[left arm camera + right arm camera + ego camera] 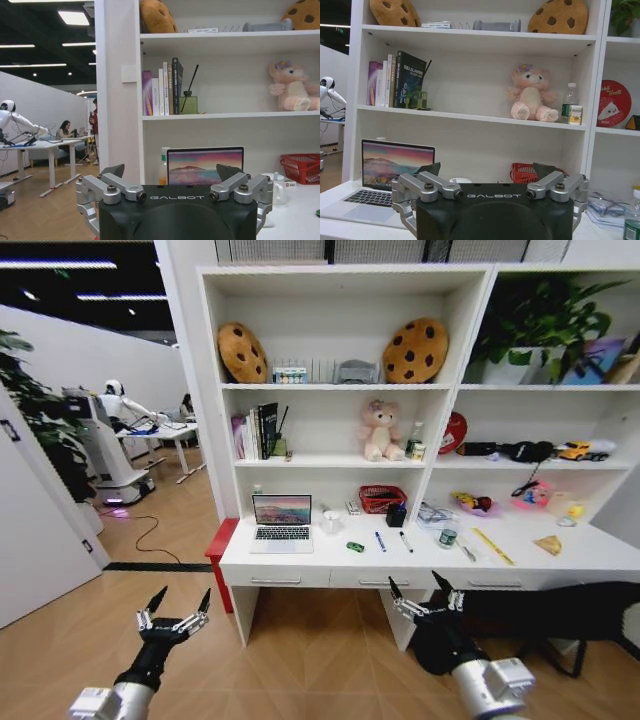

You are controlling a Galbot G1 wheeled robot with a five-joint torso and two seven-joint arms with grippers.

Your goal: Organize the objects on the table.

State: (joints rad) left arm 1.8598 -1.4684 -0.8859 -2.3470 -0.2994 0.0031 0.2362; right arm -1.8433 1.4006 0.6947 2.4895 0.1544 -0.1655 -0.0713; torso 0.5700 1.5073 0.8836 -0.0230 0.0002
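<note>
Nothing looks tidied yet. The laptop (282, 523) stands open near the table's (300, 562) left end; the toy car (355, 547) and pens (380, 541) lie loose toward its front edge. The left gripper (174, 612) and right gripper (424, 594) hover short of that edge, jaws spread wide, both empty.

Lighting: bright, even, indoor. Source: ceiling strip lights (73, 17) over dark ceiling, seen in head and left wrist views. White shelving (340, 360) and table (560, 552) reflect strongly; table top near washed out in left wrist view. Soft shadows under shelf boards and below table front edge. Laptop (282, 522) screen glows, no glare. Head view: wide-angle bending, uprights lean toward picture edges. Wrist views: background sharp, near gripper bodies slightly soft.
</note>
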